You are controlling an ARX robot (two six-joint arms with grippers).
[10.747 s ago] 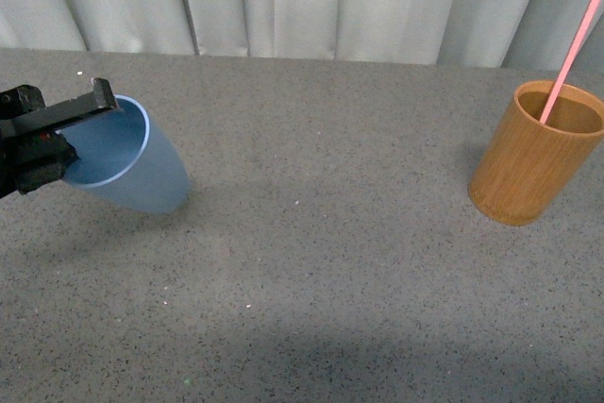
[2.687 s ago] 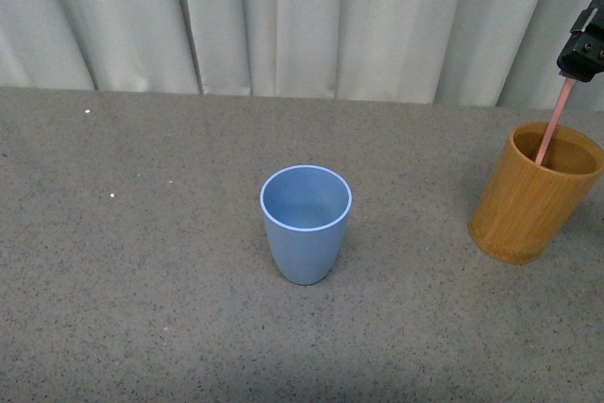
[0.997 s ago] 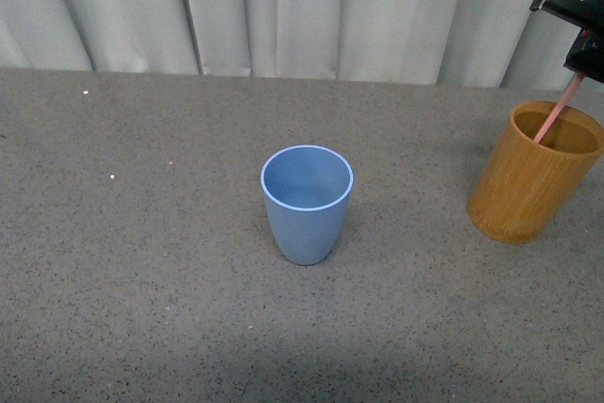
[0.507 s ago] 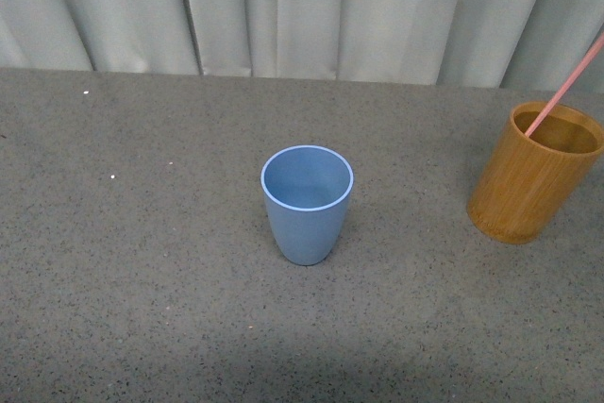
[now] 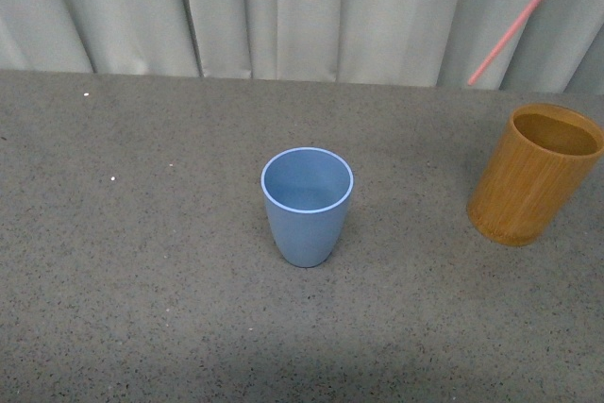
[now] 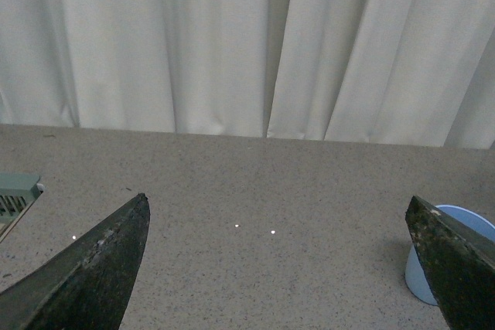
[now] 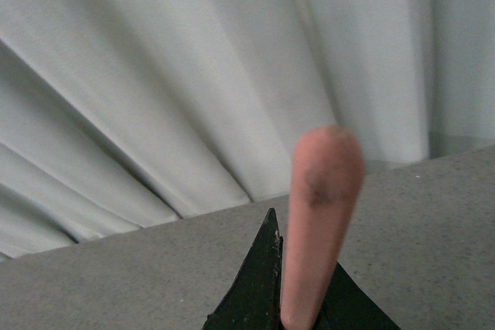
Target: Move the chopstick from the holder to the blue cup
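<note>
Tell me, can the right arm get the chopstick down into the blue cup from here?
Probably yes: the chopstick hangs clear of the holder, and the blue cup stands upright, open and alone.

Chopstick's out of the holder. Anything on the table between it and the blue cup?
Nothing visible. The chopstick hangs tilted in the air, clear of the holder, pinched in the right gripper. The table between holder and blue cup is bare, and the cup stands upright, mouth open.

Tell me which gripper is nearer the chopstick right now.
Right. The right gripper is shut on the chopstick, holding it in the air clear of the holder. The left gripper is open over bare table, with the blue cup at the right of its view and a grey-green slotted object at the left edge.
</note>
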